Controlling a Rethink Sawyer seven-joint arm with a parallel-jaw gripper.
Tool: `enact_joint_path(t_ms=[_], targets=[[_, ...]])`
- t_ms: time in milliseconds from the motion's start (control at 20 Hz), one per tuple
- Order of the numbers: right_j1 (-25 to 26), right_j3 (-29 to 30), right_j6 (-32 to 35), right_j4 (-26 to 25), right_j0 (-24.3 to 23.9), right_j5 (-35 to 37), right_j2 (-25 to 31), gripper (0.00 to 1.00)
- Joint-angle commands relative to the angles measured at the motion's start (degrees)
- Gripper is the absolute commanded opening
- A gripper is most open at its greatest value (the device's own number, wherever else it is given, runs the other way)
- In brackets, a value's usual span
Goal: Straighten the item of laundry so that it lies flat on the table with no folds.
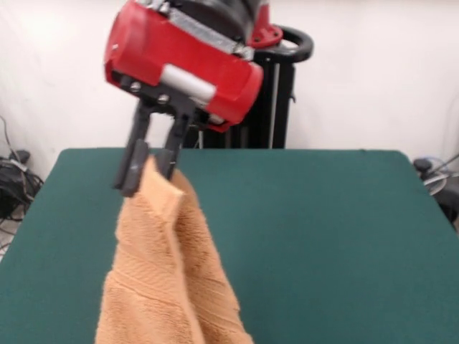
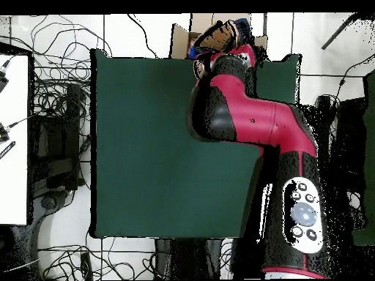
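The peach-tan terry towel [image 1: 168, 279] hangs in the air over the dark green table [image 1: 315, 236], draped in long vertical folds and running down past the bottom edge of the front view. My gripper [image 1: 147, 172] is shut on the towel's top corner, its two black fingers [image 1: 133, 168] pinching the cloth from both sides. In the overhead view a patch of the towel [image 2: 218, 33] shows at the table's far edge [image 2: 146, 55], just beyond the red arm [image 2: 242, 121], which hides the gripper there.
Tangled cables [image 2: 55, 110] and equipment lie on the floor along the table's left side in the overhead view. A cardboard box [image 2: 180, 36] sits just past the table's far edge. More cables [image 1: 14, 179] lie at the left in the front view.
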Motion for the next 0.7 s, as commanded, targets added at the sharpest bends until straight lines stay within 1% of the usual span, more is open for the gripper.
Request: enact_joint_path(t_ms=[50,400,550,700], targets=[[0.04,8.57,13.82,-0.25,-1.68,-2.86,2.37,0.0],[0.11,10.68,13.47,-1.18,-2.28,-4.7,2.41,0.0],[0.82,11.98,13.43,-2.04,-2.18,-6.57,1.63,0.0],[1.55,12.97,12.72,-2.94,-2.73,-7.09,2.14,0.0]])
